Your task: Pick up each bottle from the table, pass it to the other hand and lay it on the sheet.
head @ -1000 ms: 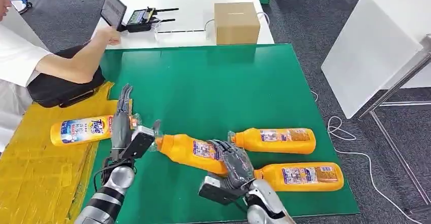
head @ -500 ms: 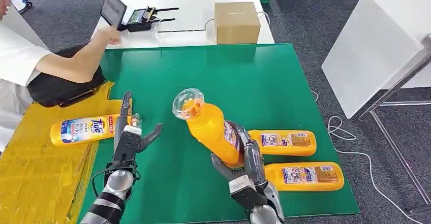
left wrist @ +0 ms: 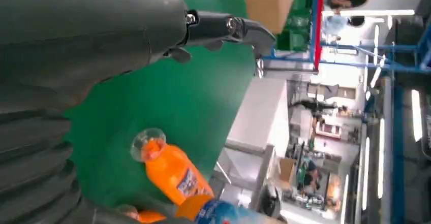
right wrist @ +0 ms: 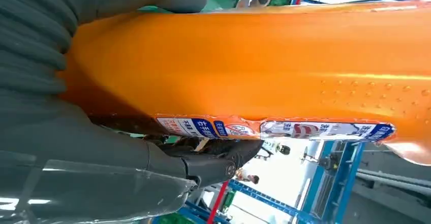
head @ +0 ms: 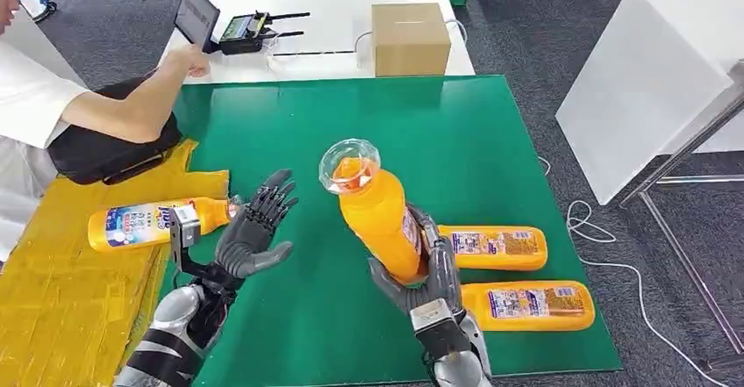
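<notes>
Surface: a bench [head: 491, 141] under a green cover in a workshop; a yellow sheet [head: 61, 290] lies along its left side, and white tables stand beyond.
Held bottle: an orange bottle [head: 377, 216] stands nearly upright in the air above the green cover, clear cap up, tilted slightly to the left.
Right hand: right hand [head: 425, 277] grips the bottle low on its body, fingers [right wrist: 213, 165] wrapped round it across the label.
Left hand: left hand [head: 250, 229] is raised beside the bottle but apart from it, fingers spread wide, palm facing the bottle, holding nothing.
Other bottles: one bottle [head: 153, 220] lies at the sheet's edge near the left hand; two more [head: 491, 247] [head: 526, 305] lie on the green cover just to the right of the right hand.
Stage: judged mid-transfer, with the handover not yet made.
Risk, slip: the grip sits low and the bottle is top-heavy; it could tip in the fingers.
Risk, drop: if the right hand lets go before the left closes, the bottle falls to the bench.
Risk, knock: a left hand closing off-centre could push the bottle aside.
Bystander: a person's arm [head: 132, 106] rests at the bench's far left corner, well apart from the hands.
</notes>
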`<act>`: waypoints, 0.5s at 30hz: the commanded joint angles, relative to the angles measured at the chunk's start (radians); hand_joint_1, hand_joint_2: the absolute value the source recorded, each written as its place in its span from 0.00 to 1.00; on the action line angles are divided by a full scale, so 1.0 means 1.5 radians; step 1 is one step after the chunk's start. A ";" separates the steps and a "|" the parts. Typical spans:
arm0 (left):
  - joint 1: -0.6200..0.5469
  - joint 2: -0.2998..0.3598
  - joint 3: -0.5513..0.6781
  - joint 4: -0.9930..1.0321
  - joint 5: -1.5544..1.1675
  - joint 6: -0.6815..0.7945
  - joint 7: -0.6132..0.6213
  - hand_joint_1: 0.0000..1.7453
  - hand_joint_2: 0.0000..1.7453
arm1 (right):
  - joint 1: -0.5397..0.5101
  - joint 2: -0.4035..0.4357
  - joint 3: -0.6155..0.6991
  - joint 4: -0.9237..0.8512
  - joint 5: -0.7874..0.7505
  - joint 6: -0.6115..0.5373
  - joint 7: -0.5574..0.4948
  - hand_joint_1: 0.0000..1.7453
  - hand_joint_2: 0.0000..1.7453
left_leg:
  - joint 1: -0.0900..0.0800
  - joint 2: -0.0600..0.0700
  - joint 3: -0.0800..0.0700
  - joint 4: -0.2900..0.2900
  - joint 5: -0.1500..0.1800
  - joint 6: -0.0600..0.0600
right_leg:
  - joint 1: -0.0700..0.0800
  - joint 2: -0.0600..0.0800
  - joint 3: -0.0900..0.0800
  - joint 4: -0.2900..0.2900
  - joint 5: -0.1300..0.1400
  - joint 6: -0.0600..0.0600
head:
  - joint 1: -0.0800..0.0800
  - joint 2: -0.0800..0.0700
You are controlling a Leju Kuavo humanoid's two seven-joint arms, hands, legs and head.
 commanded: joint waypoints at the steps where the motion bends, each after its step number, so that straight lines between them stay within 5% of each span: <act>1: -0.007 0.037 -0.048 -0.025 0.004 -0.010 -0.002 0.00 1.00 | -0.028 0.001 -0.019 0.033 0.000 -0.001 -0.007 1.00 1.00 | 0.000 0.000 0.001 0.000 0.000 0.000 | 0.000 0.000 0.001 -0.001 0.000 0.000 | 0.000 0.000; 15: 0.022 0.032 -0.098 -0.127 -0.019 0.001 -0.020 0.00 1.00 | -0.074 0.031 0.027 0.132 0.059 -0.025 0.031 1.00 1.00 | 0.001 0.002 0.003 -0.001 0.000 -0.001 | 0.001 0.001 0.002 -0.002 0.001 0.001 | 0.000 0.000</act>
